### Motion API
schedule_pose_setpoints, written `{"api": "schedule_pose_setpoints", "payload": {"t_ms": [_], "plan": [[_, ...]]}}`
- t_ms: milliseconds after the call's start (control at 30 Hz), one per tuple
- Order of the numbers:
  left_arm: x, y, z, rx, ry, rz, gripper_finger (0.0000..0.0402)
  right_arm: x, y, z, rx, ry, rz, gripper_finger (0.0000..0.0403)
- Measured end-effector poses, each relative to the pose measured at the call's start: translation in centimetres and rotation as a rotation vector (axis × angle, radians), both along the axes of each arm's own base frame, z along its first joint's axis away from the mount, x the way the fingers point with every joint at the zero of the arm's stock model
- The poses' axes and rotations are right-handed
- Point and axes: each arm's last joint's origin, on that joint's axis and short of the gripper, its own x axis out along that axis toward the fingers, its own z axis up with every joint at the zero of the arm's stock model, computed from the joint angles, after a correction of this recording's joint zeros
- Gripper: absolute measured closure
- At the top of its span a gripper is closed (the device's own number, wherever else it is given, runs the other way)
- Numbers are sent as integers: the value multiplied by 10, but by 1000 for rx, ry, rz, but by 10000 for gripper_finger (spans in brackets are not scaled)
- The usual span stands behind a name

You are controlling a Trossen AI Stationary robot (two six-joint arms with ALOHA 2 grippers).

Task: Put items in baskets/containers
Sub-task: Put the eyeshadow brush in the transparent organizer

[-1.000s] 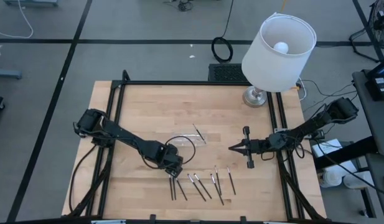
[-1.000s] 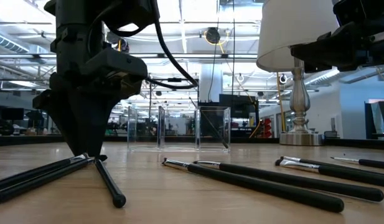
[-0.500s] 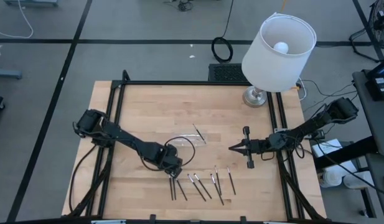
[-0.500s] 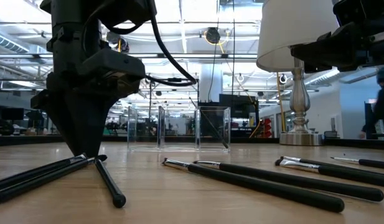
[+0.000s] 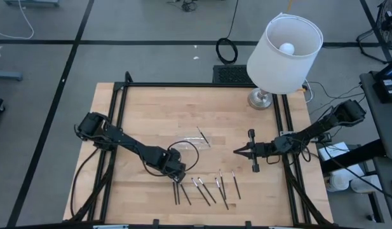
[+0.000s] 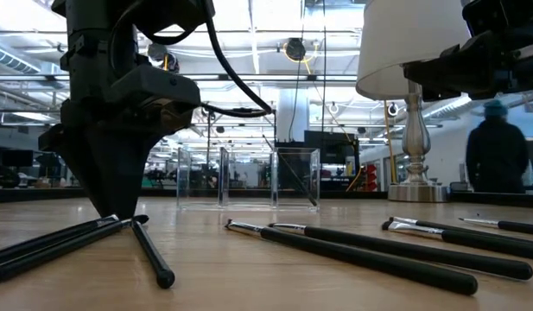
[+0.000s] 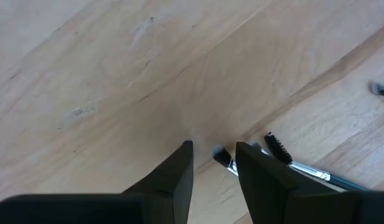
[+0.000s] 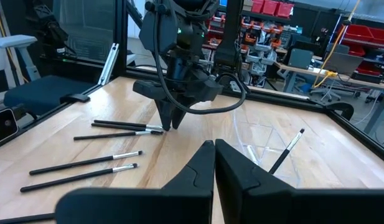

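Several thin dark sticks with silvery ends [image 5: 208, 189] lie flat on the wooden table near its near edge; they also show in the low view [image 6: 352, 250]. One more stick [image 8: 290, 147] leans inside the clear tray [image 5: 199, 137], which stands mid-table. My left gripper [image 5: 176, 180] points down over the leftmost sticks. It is narrowly open, and its fingertips [image 7: 213, 155] stand on either side of one stick's brush end [image 7: 223, 157], low at the table. My right gripper [image 5: 237, 151] is shut and empty, level above the table to the tray's right.
A white-shaded lamp [image 5: 284, 48] stands on its metal base [image 5: 262, 98] at the far right. The left arm's cable loop [image 5: 186, 149] hangs beside the tray. A black frame [image 5: 119, 127] edges the table. A person [image 6: 499, 155] stands in the room beyond.
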Motion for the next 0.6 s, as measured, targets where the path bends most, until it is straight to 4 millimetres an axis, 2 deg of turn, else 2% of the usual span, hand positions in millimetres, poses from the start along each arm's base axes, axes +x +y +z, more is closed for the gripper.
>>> {"api": "schedule_pose_setpoints", "payload": {"t_ms": [133,367,600], "plan": [[0,0,0,4,1,3,310,0,0,-1,3,7,0,403],[0,0,0,15,-4,-14,393,0,0,-1,1,14,0,403],[0,0,0,20,-10,-50,398,0,0,-1,1,13,0,403]]}}
